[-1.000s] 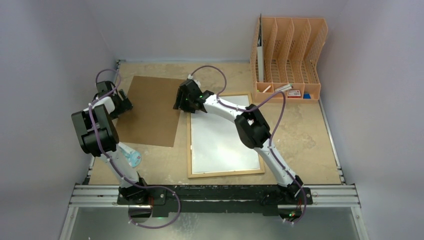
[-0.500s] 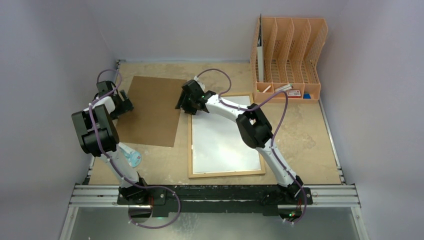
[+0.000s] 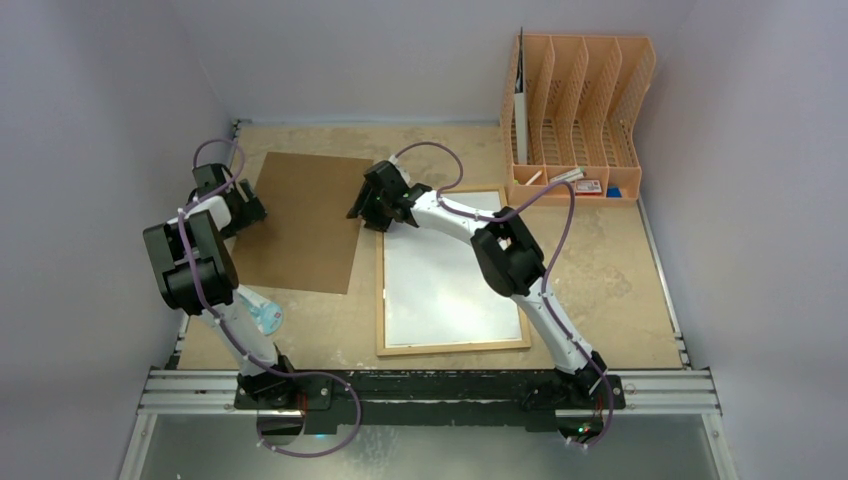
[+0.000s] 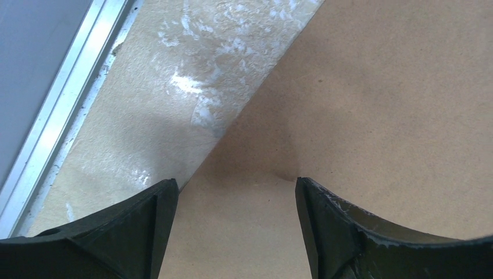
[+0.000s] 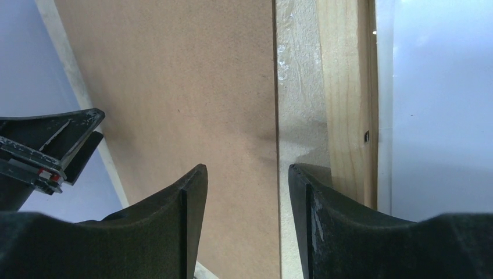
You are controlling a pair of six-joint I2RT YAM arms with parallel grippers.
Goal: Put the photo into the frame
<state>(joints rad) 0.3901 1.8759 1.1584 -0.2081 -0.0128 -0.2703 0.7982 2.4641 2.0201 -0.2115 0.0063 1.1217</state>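
**Fig.** Top view plus both wrist views.

- **Frame:** The frame [image 3: 381, 300] has a thin light-wood border round a white inner area. It lies flat near the centre of the table [image 3: 620, 280], under the R arm's forearm.
- **Backing board:** Its brown backing board [image 3: 300, 225] lies flat to the frame's left, separated from it by a narrow strip of table.
- **L gripper:** L gripper [image 3: 243, 212] is at the board's left edge. In the wrist view its fingers [image 4: 134, 226] are spread wide, one at the board's edge and the other over the board, w/ nothing pinched.
- **R gripper:** R gripper [image 3: 370, 207] is at the board's right edge, near the frame's far-left corner. Its fingers [image 5: 174, 221] stand partly apart and straddle that edge. The table strip and the wood border lie just beside the right-hand finger, and nothing is clamped.
- **Contact:** Whether either gripper touches the board can't be told.
- **Organiser:** An orange file organiser [image 3: 580, 100] stands at the far-right corner, apart from the frame, w/ small items in its front tray.
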